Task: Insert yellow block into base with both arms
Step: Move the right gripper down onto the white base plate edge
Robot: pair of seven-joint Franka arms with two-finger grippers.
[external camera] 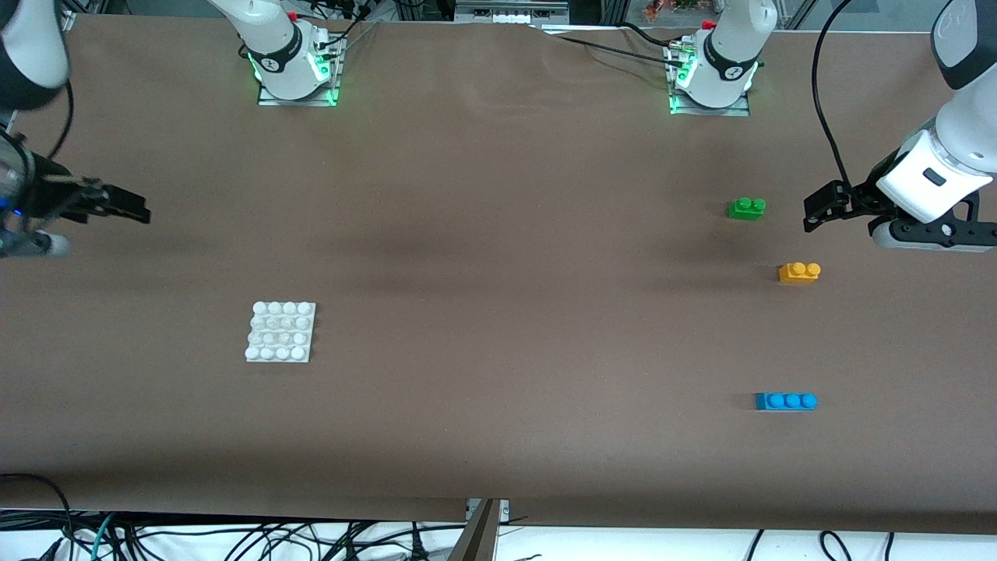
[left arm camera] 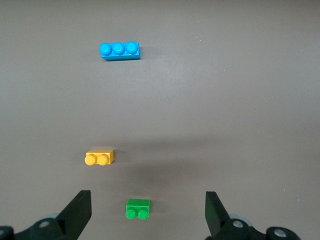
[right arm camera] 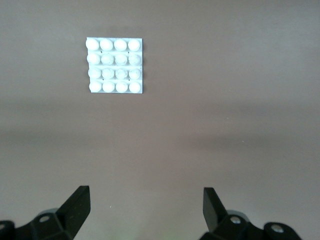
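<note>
Brown cloth covers your table (external camera: pixel 498 312), and your small orange-yellow plastic brick with two round studs (external camera: pixel 799 272) sits on it at the left arm's end. Nothing touches this yellow block. Look in the left wrist view and you see it (left arm camera: pixel 99 157) lying flat, studs up.

Your small green two-stud brick (external camera: pixel 747 208) lies near the yellow block, farther from the front camera. Your longer blue three-stud brick (external camera: pixel 786 400) lies nearer to the front camera, well apart from both.

Your flat square white plastic plate with rows of round studs (external camera: pixel 281 332) lies at the right arm's end, well apart from all three bricks. This base (right arm camera: pixel 115 65) has nothing on it.

Your left gripper (external camera: pixel 814 212) hangs in the air over bare cloth near the green brick. Its fingers (left arm camera: pixel 77 209) are spread wide and hold nothing.

Your right gripper (external camera: pixel 136 209) hangs over bare cloth at its own end of the table. Its fingers (right arm camera: pixel 78 203) are wide apart too, with nothing between them.
</note>
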